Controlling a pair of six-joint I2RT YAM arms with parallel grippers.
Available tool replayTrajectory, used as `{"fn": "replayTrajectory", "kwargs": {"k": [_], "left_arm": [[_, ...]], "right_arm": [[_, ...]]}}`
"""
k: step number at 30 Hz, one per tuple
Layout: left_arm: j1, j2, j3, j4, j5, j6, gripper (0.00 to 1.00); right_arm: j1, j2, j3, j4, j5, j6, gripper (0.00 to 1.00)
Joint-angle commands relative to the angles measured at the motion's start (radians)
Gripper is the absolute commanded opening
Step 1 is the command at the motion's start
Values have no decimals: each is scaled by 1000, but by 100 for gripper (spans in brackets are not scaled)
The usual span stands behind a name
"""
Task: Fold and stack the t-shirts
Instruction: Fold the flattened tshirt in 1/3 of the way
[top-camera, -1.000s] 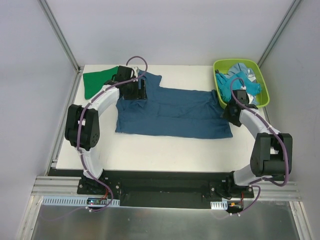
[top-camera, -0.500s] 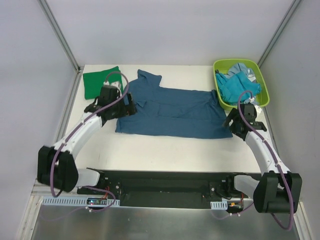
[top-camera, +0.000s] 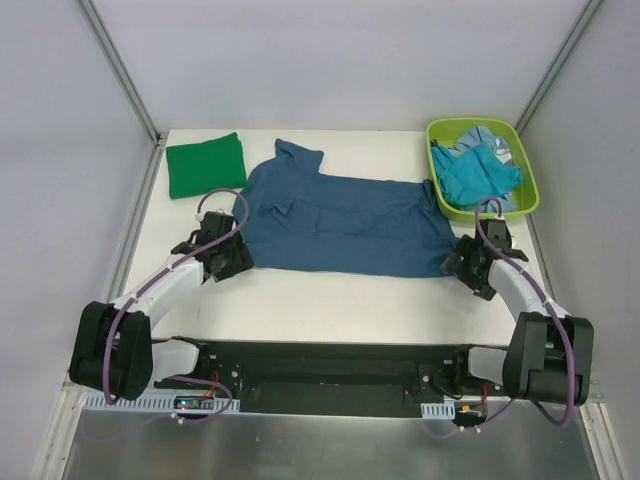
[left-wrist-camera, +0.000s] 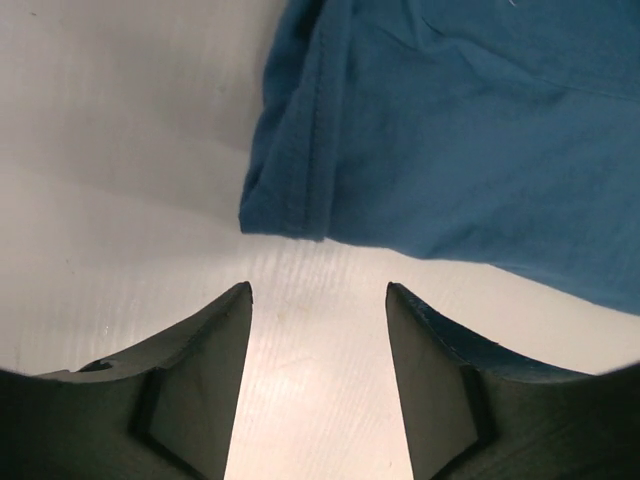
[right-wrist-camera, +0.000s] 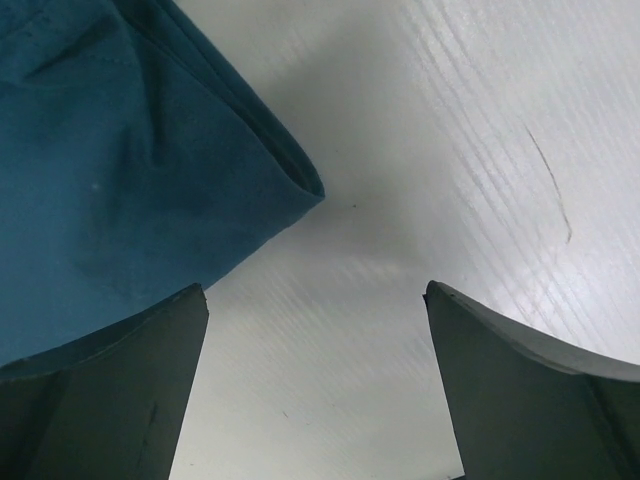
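A dark teal-blue t-shirt (top-camera: 345, 220) lies spread across the middle of the white table. A folded bright green t-shirt (top-camera: 205, 165) lies at the back left. Turquoise and pale blue t-shirts (top-camera: 478, 172) are heaped in the bin. My left gripper (top-camera: 232, 262) is open and empty, just before the blue shirt's near left corner (left-wrist-camera: 285, 205). My right gripper (top-camera: 462, 270) is open and empty, just right of the shirt's near right corner (right-wrist-camera: 290, 180).
A lime-green plastic bin (top-camera: 530, 195) stands at the back right corner of the table. Bare white table (top-camera: 340, 305) runs along the front between the shirt and the arm bases. Grey walls stand on the sides and at the back.
Both arms have drawn back toward the near edge. The left gripper left the shirt's collar area and came to its near left corner. The right gripper came down to the near right corner.
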Motion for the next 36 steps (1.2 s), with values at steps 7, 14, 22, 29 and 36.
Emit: {"fn": "replayTrajectory", "kwargs": {"k": [7, 14, 22, 29, 36], "left_arm": [[88, 58, -8, 86, -79, 29, 42], [108, 85, -5, 111, -45, 69, 29], [109, 107, -6, 116, -14, 70, 0], [109, 64, -13, 116, 7, 102, 0], [109, -16, -25, 165, 26, 240, 0]], "right_arm": [[-43, 128, 17, 86, -89, 27, 88], [-53, 194, 39, 114, -115, 30, 86], [-57, 205, 42, 131, -189, 38, 72], [-57, 182, 22, 116, -181, 33, 56], [-58, 225, 46, 177, -204, 26, 17]]}}
